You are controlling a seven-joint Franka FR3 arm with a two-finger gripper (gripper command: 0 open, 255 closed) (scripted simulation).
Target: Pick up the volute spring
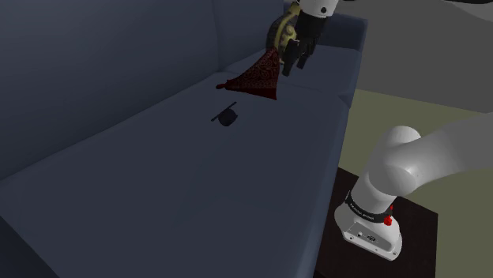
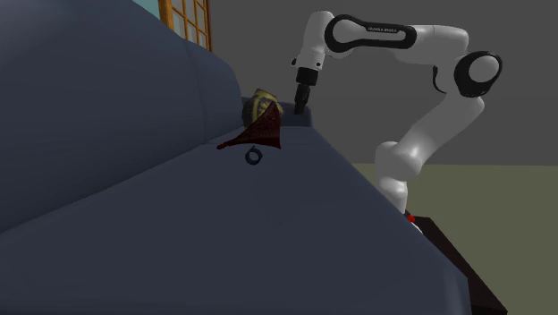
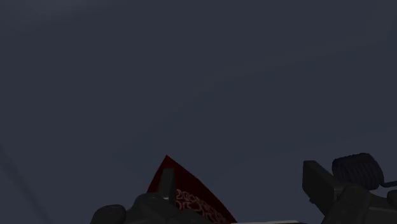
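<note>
Your gripper hangs in the air over the far corner of the red patterned cloth, on the cloth's side nearest the sofa's arm. Its two black fingers stand apart with nothing between them, so the jaws are released and grasping nothing. In the wrist view a pointed corner of the cloth shows behind one finger, with plain sofa fabric beyond it.

The spring you're after is small and black. It lies on the seat of the dark blue-grey sofa, just beside the cloth but apart from it — a thin strip of seat shows between the two. It is on the opposite side of the cloth from the gripper, so the cloth lies between them.

Just behind the cloth, at the end under the gripper, sits a round yellowish thing — you can't tell what it is. The cloth tapers to a point at its other end.
</note>
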